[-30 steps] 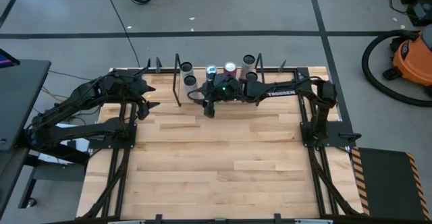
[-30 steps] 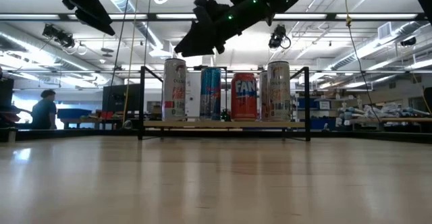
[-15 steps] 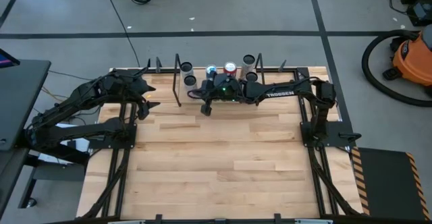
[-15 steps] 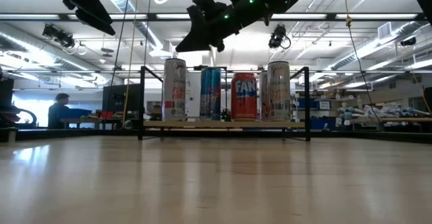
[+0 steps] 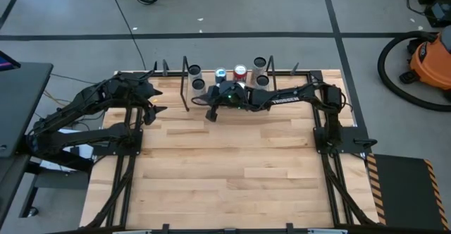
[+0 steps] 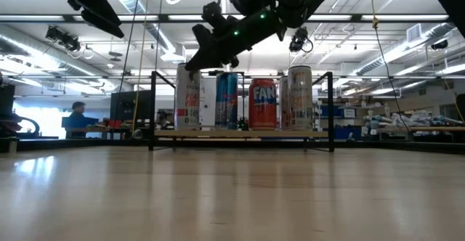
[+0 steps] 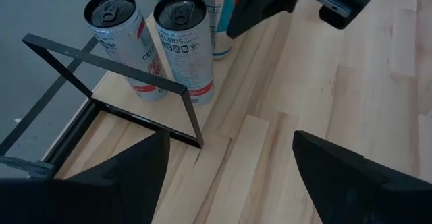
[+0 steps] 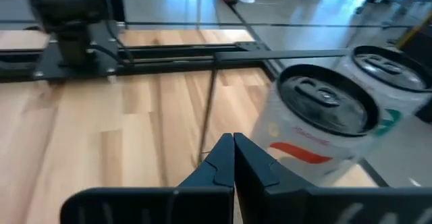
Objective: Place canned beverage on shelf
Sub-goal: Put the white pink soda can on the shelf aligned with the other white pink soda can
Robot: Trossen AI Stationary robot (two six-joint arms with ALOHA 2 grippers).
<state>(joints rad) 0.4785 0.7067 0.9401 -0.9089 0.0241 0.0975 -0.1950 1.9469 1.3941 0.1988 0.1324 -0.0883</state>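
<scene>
The right gripper (image 5: 209, 114) has just been snapped shut, empty, and drawn back toward the near left of the shelf (image 5: 189, 86). The cans (image 6: 263, 104) are left standing there: placement looks done.

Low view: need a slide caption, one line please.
Cans stand on the shelf as the right gripper, shut and empty, hangs above the leftmost can.
</scene>
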